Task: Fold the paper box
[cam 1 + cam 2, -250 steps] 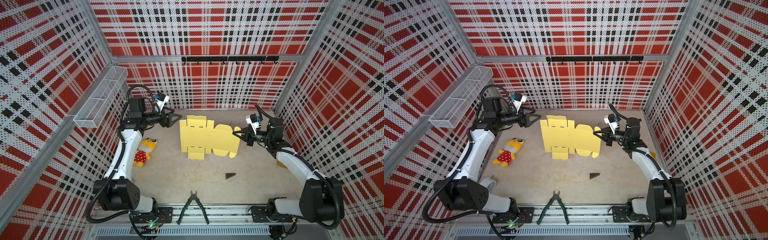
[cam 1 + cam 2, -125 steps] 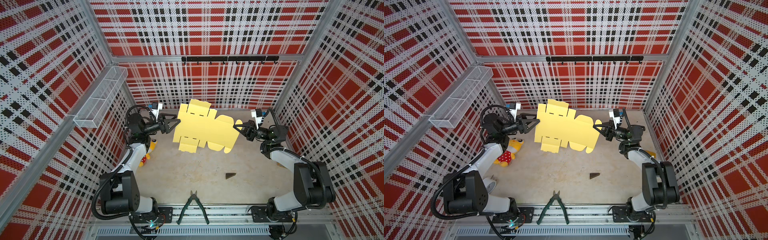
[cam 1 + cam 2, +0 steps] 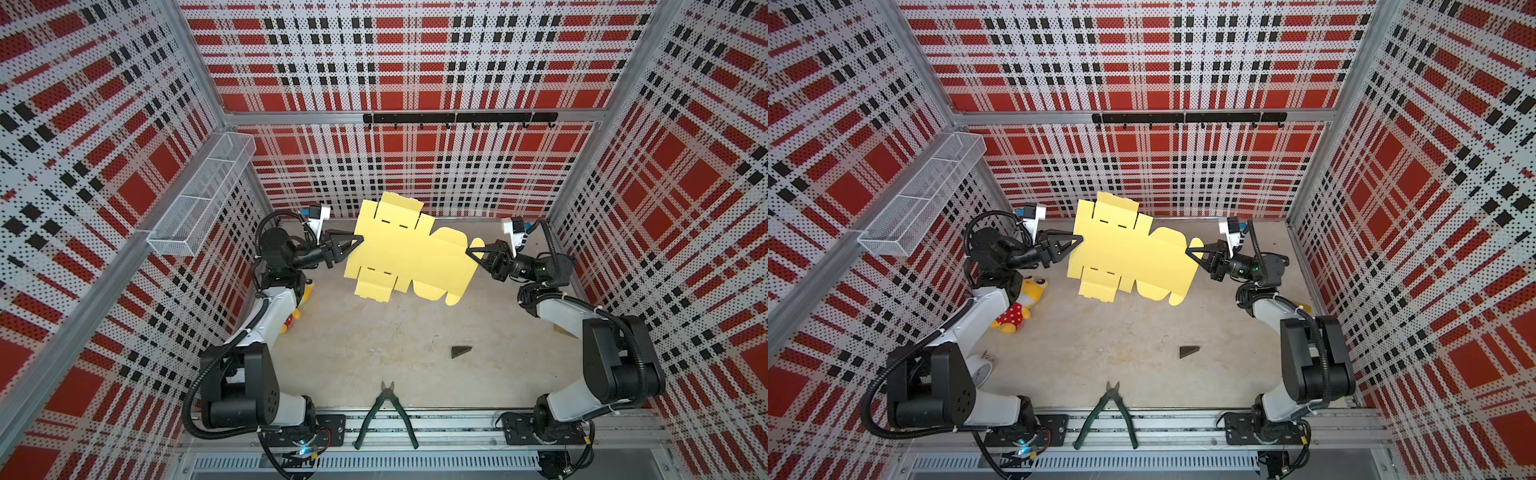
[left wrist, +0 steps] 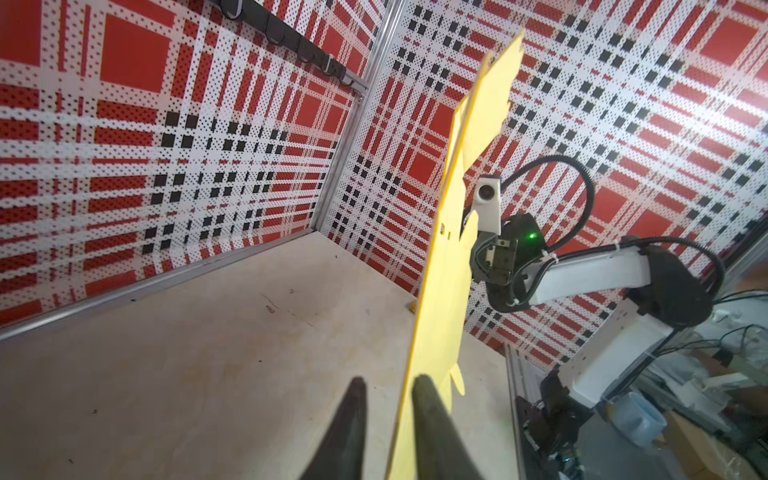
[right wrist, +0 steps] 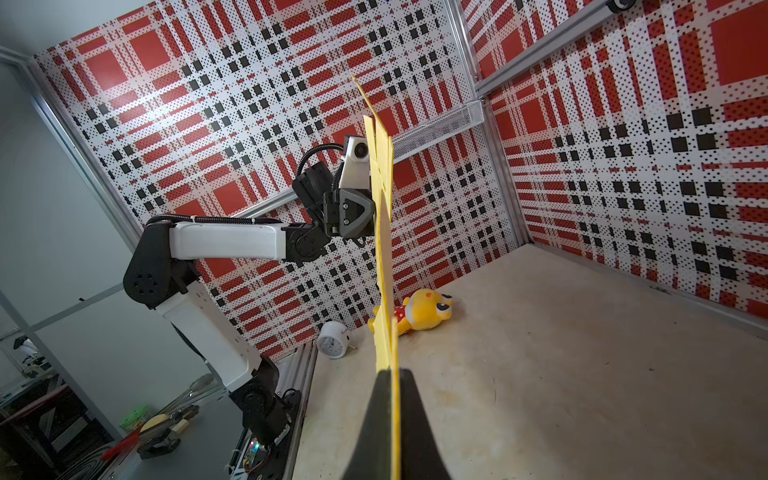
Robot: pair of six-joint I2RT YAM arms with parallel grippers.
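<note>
Edgewise, the paper box partly hides the plush toy.

Both arms are raised and stretched inward. The right gripper is clamped on a pale yellow die-cut cardboard paper box; the left gripper is held narrowly parted astride its opposite edge.

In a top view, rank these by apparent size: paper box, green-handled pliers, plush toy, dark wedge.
1. paper box: largest, though lifted nearer the camera.
2-3. pliers and plush toy: look alike; the toy is partly hidden, so unranked.
4. dark wedge: smallest.
</note>
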